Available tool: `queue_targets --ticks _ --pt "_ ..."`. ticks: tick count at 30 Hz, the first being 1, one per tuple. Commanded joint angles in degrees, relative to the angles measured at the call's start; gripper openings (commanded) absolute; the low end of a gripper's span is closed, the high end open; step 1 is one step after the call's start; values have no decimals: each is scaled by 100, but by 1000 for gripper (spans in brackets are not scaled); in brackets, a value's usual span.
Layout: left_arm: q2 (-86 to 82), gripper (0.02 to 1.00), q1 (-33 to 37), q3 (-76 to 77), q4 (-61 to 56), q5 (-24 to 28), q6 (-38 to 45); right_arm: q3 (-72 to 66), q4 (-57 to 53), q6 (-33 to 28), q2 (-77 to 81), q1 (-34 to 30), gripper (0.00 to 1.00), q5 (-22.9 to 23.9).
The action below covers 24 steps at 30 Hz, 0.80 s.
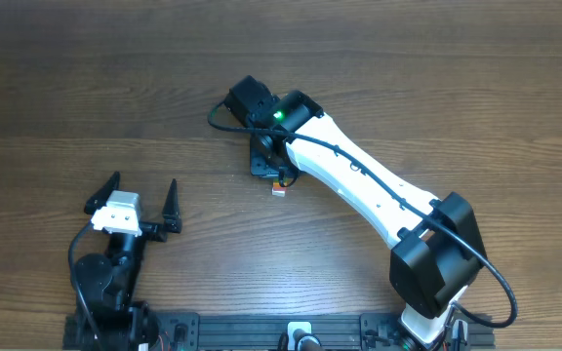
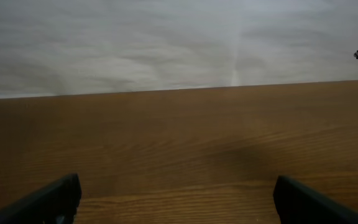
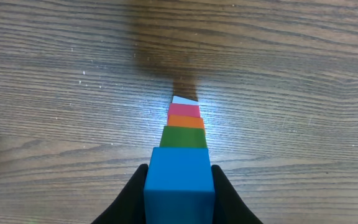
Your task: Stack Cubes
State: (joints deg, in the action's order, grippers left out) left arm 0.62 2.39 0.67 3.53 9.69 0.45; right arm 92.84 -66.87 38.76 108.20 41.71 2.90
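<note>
A stack of cubes stands on the wooden table: a blue cube on top, then green, orange, pink and white at the bottom. My right gripper looks straight down the stack, its fingers pressed against both sides of the blue cube. From above, the right gripper covers most of the stack; only a sliver of the lower cubes peeks out. My left gripper rests near its base at the lower left, open and holding nothing, with its fingers wide apart.
The wooden table is bare around the stack. The right arm's white link runs diagonally from its base at the lower right to the table's middle. A pale wall lies past the far table edge.
</note>
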Motion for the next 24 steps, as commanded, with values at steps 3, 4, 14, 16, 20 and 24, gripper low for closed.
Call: queue_targets --ticks 3,4,14,16,20,24 --pt "-28 1000 39 -33 -4 50 83 111 -28 -24 68 37 12 -52" --pt "-28 1000 39 -33 -4 50 81 111 -28 -24 68 37 9 -52" --pt "-28 998 39 -33 -4 52 83 107 -48 -24 70 37 9 -76" --pt "-28 1000 39 -33 -4 50 83 94 -52 -24 81 37 7 -85" --pt "-28 1000 39 -33 -4 52 83 72 -66 -24 122 37 9 -116" --pt "-28 1000 39 -33 -4 52 83 72 -63 -22 166 37 12 -160"
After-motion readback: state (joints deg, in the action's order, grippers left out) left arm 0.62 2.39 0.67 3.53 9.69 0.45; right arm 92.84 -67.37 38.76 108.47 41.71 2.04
